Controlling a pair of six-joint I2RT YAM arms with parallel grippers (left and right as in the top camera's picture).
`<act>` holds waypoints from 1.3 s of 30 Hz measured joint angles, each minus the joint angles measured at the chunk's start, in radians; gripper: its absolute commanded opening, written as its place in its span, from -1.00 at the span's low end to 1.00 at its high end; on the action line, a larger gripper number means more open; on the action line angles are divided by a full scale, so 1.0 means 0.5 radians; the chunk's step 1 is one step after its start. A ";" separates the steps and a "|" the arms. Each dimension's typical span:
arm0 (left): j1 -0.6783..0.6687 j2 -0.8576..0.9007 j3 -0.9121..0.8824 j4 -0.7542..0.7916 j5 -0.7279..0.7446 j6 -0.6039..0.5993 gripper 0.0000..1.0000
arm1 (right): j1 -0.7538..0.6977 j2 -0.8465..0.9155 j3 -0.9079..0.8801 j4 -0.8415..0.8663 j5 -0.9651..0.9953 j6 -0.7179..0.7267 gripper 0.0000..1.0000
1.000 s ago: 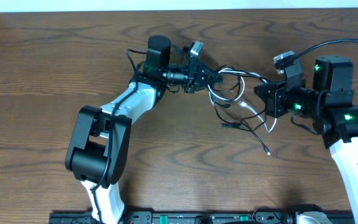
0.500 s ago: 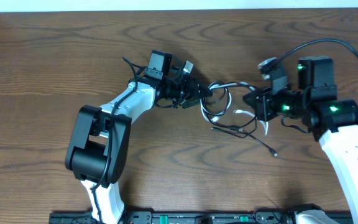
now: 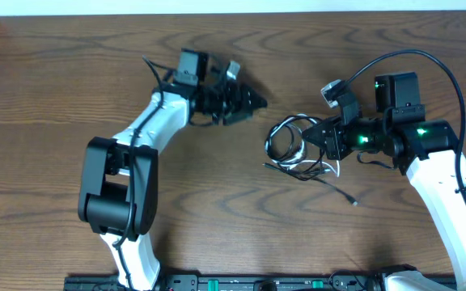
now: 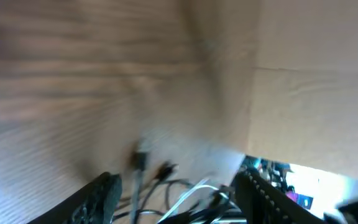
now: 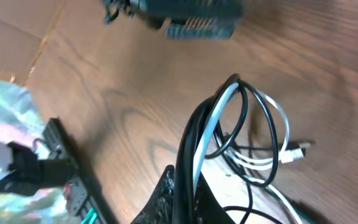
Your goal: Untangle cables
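Our left gripper (image 3: 251,100) has drawn back from the cables (image 3: 285,139), which now lie well ahead of its open, empty jaws. Our right gripper (image 3: 312,137) has slid inward with the bundle, jaws clamped on the black and white loops. We find the left wrist view too blurred to make out the plugs.

The overhead camera looks straight down on the whole bench (image 3: 55,97). Each wrist camera sits low and close, both facing the cables (image 5: 194,146), the left one blurred.
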 measured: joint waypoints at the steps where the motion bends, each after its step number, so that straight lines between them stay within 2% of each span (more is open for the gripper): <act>1: 0.005 -0.003 0.013 -0.002 0.040 0.038 0.26 | 0.000 0.000 0.005 -0.004 -0.020 -0.010 -0.98; 6: -0.005 -0.006 0.021 -0.128 0.296 0.379 0.27 | 0.002 0.000 0.074 -0.107 -0.085 -0.084 -0.98; 9: 0.013 -0.006 0.021 -0.204 0.352 0.535 0.28 | 0.002 0.000 0.143 -0.245 -0.100 -0.174 -0.98; 13: 0.033 -0.006 0.021 -0.153 0.391 0.616 0.54 | 0.002 0.000 0.220 -0.309 -0.115 -0.267 -0.98; 19: -0.050 -0.006 0.020 0.146 0.589 0.649 0.56 | 0.002 0.000 0.231 -0.312 -0.164 -0.320 -0.98; 23: -0.141 -0.006 0.004 0.592 0.780 0.488 0.55 | 0.002 0.000 0.231 -0.314 -0.189 -0.328 -0.98; 25: -0.145 -0.003 -0.008 1.158 0.900 0.189 0.55 | 0.002 0.000 0.233 -0.311 -0.195 -0.334 -0.98; 26: -0.116 0.002 0.010 1.624 0.932 -0.114 0.55 | 0.005 0.000 0.233 -0.315 -0.201 -0.335 -0.98; 27: -0.082 -0.004 0.011 1.874 0.967 -0.285 0.55 | 0.006 0.000 0.234 -0.311 -0.202 -0.335 -0.98; 29: 0.003 -0.012 0.038 2.135 0.974 -0.607 0.55 | 0.006 0.000 0.234 -0.310 -0.208 -0.336 -0.98; 31: 0.123 -0.018 0.063 2.074 0.951 -0.842 0.55 | 0.006 0.000 0.234 -0.305 -0.209 -0.336 -0.98; 33: 0.195 -0.018 0.064 1.857 0.896 -0.920 0.55 | 0.006 0.000 0.234 -0.297 -0.208 -0.336 -0.98; 36: 0.220 -0.012 0.068 1.481 0.745 -0.897 0.55 | 0.006 0.000 0.234 -0.293 -0.208 -0.336 -0.98; 39: 0.169 -0.008 0.067 1.139 0.570 -0.710 0.55 | 0.006 0.000 0.234 -0.294 -0.209 -0.333 -0.98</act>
